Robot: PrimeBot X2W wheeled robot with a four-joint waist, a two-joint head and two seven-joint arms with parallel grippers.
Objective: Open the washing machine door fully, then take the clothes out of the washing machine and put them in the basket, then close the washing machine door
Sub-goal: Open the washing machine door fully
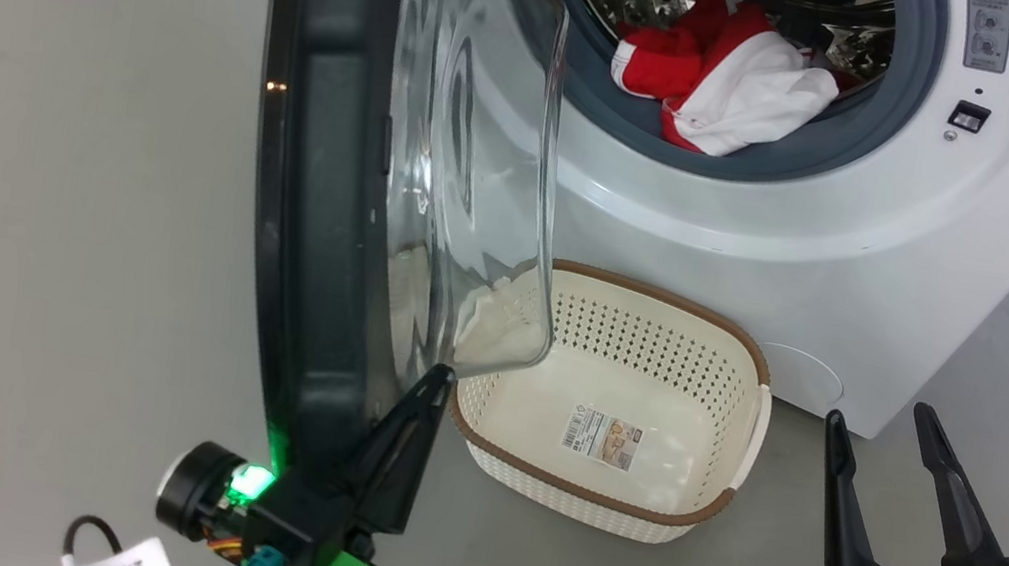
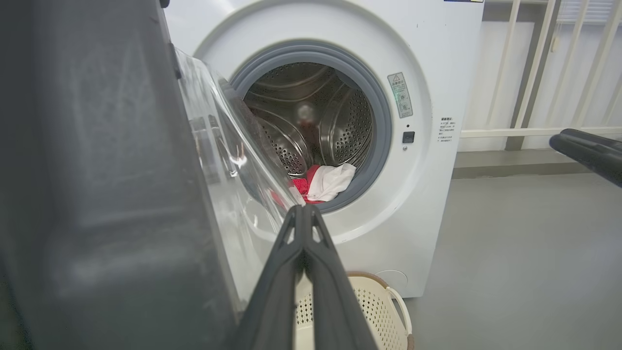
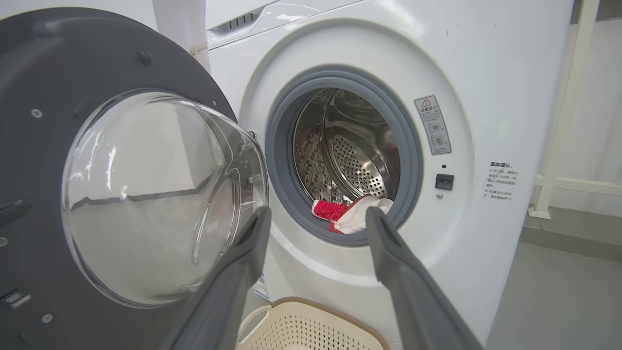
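Head view: steeply downward, washing machine (image 1: 778,215) at 12 o'clock. Left wrist view: close against the washing machine door (image 2: 97,194) at 9 o'clock. Right wrist view: level, frontal. All share the basket (image 1: 656,348).

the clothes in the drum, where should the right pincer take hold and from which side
Grip the white fold of the red and white fabric clothes lying on the lower lip of the grey-blue rubber seal. It sits frontmost. Come straight in from the front with the open right pincer; the black-rimmed round door blocks the left.

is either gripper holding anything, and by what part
Nothing is held: the left gripper is shut, empty, beside the door; the right gripper is open.
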